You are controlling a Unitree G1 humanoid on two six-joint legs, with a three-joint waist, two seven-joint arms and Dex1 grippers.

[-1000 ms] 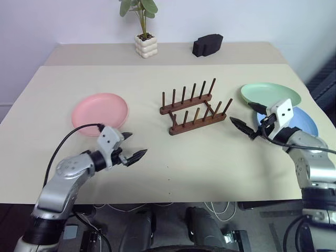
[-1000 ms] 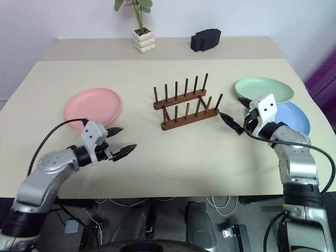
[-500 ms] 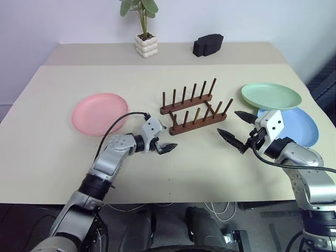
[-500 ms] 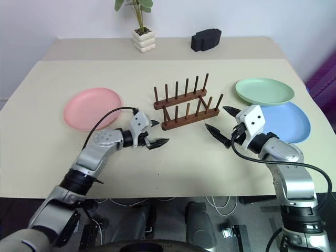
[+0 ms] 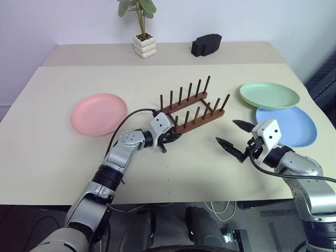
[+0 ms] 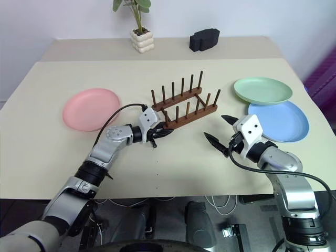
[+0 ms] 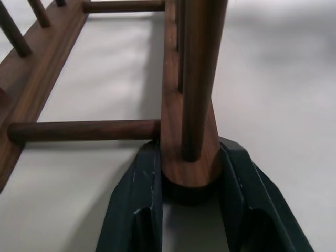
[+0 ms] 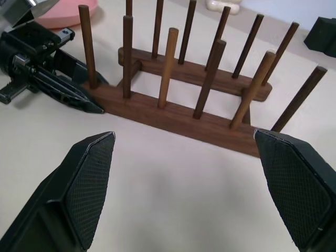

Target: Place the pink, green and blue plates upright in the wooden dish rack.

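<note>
Right gripper (image 5: 233,139) hangs wide open and empty over the worktop's (image 5: 47,147) near half, aimed at the small dark brown wooden dish rack (image 5: 193,111) mid-worktop. Left gripper (image 5: 171,139) is clamped on the near bar's left end; the rack's long axis slants toward the far right. Round pastel pink plate (image 5: 99,113) lies flat toward the left edge, nearer the left arm. Mint green plate (image 5: 269,95) and light blue plate (image 5: 294,125) lie flat by the right edge, overlapping. Open room all round the rack.

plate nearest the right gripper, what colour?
Light blue: the blue plate, beside the right gripper. Clearest in the left eye view.
</note>
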